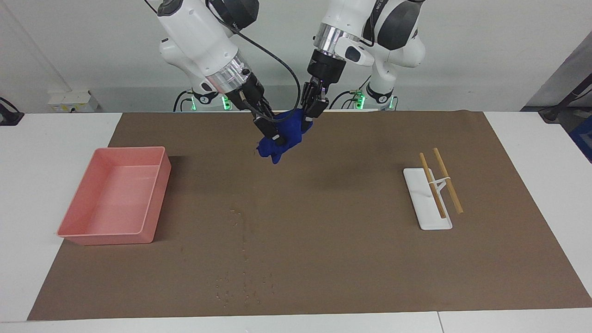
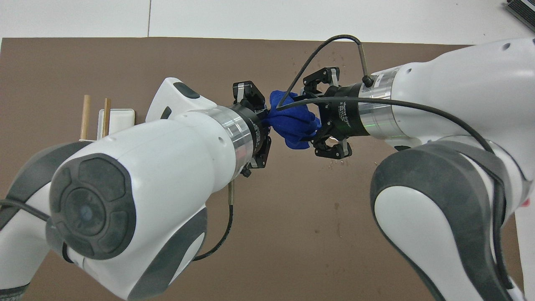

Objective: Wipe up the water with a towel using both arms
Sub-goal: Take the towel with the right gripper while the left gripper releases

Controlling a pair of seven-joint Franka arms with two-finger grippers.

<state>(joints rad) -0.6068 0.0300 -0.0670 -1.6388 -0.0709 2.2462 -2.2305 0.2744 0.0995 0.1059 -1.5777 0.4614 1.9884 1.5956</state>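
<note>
Above the mat (image 1: 323, 222), nearer us than the water (image 1: 243, 282), our left gripper (image 1: 309, 112) is clamping the towel (image 1: 283, 135); we cannot tell whether our right gripper's (image 1: 273, 134) fingers are gripping it.

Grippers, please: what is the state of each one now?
Left gripper: shut on the blue towel.
Right gripper: at the towel; grip cannot be told.

White jointed arms (image 1: 203, 37), dark grey joint caps, silver wrist rings, black cables, black tools

Small text can be read on our right gripper in the overhead view.
</note>
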